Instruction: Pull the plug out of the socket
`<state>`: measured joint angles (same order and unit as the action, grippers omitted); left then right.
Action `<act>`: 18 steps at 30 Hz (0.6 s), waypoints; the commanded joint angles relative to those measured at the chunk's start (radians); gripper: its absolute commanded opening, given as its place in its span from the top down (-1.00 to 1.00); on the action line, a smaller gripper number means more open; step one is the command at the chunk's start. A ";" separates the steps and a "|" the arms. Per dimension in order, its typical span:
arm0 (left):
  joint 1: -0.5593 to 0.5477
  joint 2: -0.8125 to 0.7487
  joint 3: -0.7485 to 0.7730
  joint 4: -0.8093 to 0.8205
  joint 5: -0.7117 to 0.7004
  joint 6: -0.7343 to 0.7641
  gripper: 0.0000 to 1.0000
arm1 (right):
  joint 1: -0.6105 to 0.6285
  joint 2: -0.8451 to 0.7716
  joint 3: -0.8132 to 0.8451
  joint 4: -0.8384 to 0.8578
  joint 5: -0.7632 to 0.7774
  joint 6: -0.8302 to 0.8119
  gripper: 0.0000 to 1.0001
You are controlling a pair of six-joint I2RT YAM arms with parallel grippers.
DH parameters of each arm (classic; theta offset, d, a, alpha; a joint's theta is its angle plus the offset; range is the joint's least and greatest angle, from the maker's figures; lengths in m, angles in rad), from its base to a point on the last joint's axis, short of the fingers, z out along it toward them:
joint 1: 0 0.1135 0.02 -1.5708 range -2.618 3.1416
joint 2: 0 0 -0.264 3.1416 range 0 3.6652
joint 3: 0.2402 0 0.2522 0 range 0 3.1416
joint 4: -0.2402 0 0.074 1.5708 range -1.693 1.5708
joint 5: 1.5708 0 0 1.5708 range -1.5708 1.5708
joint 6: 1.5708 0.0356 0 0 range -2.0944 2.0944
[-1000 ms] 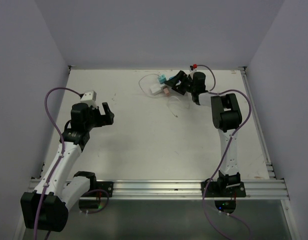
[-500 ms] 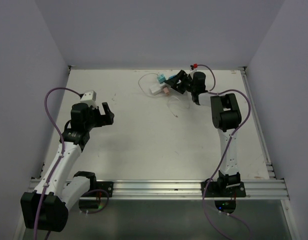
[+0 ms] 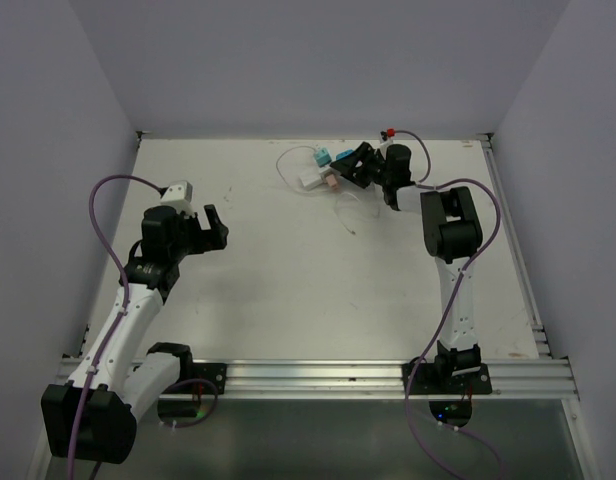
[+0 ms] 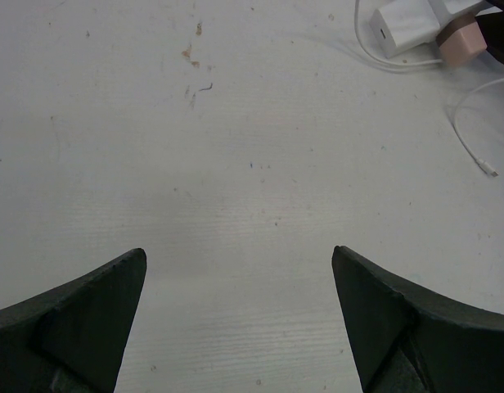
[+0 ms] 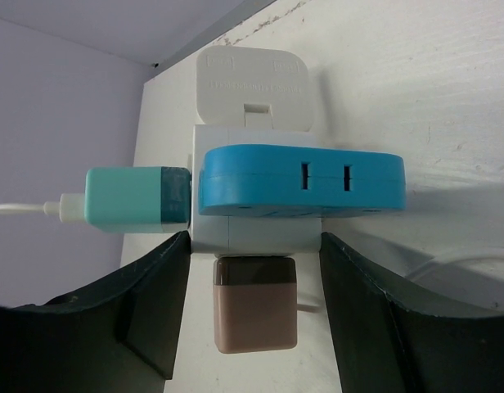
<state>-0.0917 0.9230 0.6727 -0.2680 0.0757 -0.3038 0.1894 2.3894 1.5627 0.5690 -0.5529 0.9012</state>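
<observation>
The socket is a white cube (image 5: 256, 233) with a blue plug on it. It lies at the far middle of the table (image 3: 288, 280), and also shows in the top view (image 3: 326, 168). Four plugs sit in it: a teal one (image 5: 125, 198) with a white cable, a brown one (image 5: 254, 315), a white one (image 5: 254, 82), and the blue one. My right gripper (image 5: 254, 237) straddles the brown plug, its fingertips (image 5: 174, 254) pressed on the cube's two sides. My left gripper (image 4: 238, 258) is open and empty over bare table at the left (image 3: 216, 225).
A thin white cable (image 4: 473, 147) curls on the table near the socket. The left wrist view shows the white plug (image 4: 407, 29) and the brown plug (image 4: 463, 47) far off. Purple walls close in the back and sides. A metal rail (image 3: 318, 378) runs along the near edge.
The right gripper and socket shifted very slightly. The left arm has not moved.
</observation>
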 commanded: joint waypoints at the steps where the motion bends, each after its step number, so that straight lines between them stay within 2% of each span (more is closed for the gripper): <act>1: 0.007 0.002 0.019 0.050 0.015 -0.014 -0.99 | 0.004 0.004 0.036 0.069 -0.033 0.018 -0.01; 4: 0.007 0.002 0.021 0.050 0.015 -0.012 -0.99 | 0.004 -0.009 0.025 0.074 -0.033 0.018 0.24; 5: 0.007 0.002 0.021 0.050 0.018 -0.012 -0.99 | 0.004 -0.013 0.020 0.075 -0.033 0.022 0.43; 7: 0.007 0.002 0.019 0.050 0.021 -0.014 -0.99 | 0.004 -0.035 -0.004 0.091 -0.035 0.027 0.60; 8: 0.007 0.004 0.021 0.052 0.022 -0.017 -0.99 | 0.004 -0.044 -0.013 0.097 -0.039 0.034 0.76; 11: 0.007 0.002 0.019 0.053 0.035 -0.024 -0.99 | 0.004 -0.085 -0.061 0.132 -0.051 0.059 0.97; 18: 0.007 -0.026 -0.001 0.093 0.136 -0.009 -0.99 | 0.005 -0.217 -0.257 0.198 -0.105 0.087 1.00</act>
<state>-0.0917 0.9211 0.6727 -0.2497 0.1417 -0.3138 0.1894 2.3024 1.3708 0.6643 -0.5854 0.9543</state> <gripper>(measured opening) 0.994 0.632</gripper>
